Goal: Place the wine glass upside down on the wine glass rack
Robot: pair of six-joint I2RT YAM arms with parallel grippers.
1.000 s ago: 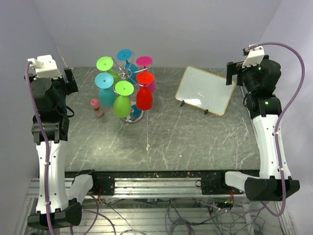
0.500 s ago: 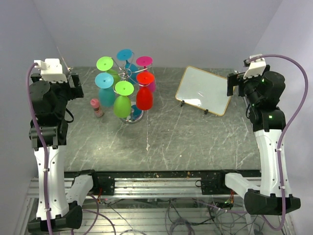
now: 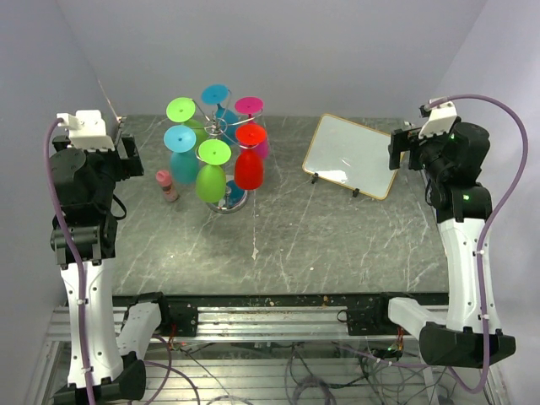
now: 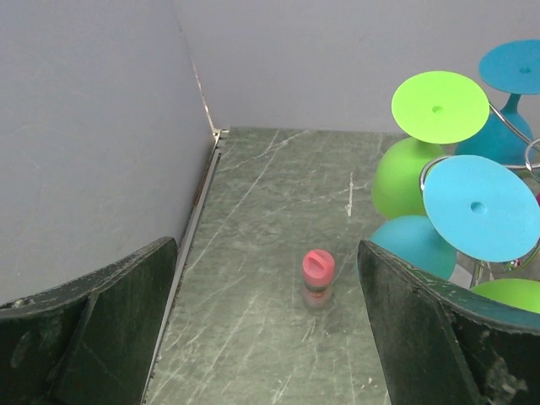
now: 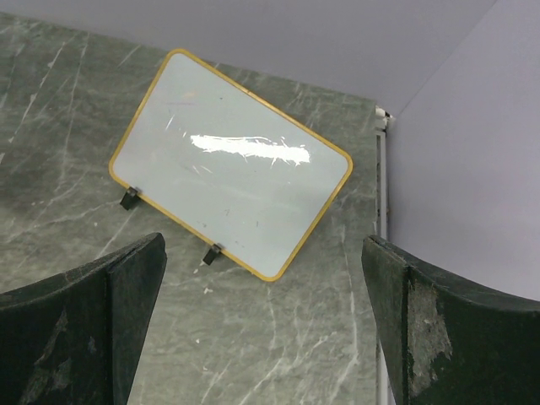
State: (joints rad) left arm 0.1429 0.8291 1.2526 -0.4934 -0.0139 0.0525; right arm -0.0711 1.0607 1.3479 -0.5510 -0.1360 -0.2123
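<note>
The wine glass rack [image 3: 222, 128] stands at the back left of the table, a silver wire stand with a round base. Several coloured glasses hang upside down on it: green [image 3: 213, 173], red [image 3: 249, 160], cyan [image 3: 182, 152], magenta [image 3: 251, 107]. No glass stands loose on the table. My left gripper [image 3: 126, 157] is open and empty, raised to the left of the rack. In the left wrist view [image 4: 266, 337] it faces a green foot [image 4: 440, 106] and a cyan foot [image 4: 481, 207]. My right gripper [image 3: 397, 148] is open and empty at the far right, and the right wrist view [image 5: 266, 337] shows its jaws wide apart.
A small pink-capped bottle [image 3: 166, 185] stands just left of the rack, also in the left wrist view [image 4: 318, 277]. A yellow-framed whiteboard [image 3: 350, 155] leans on two clips at the back right, also in the right wrist view [image 5: 228, 160]. Walls close off the left, back and right.
Both arms have shifted a little: the left wrist moved slightly right and lower in the top view, the right wrist dropped slightly. The rack and its glasses have not moved.
</note>
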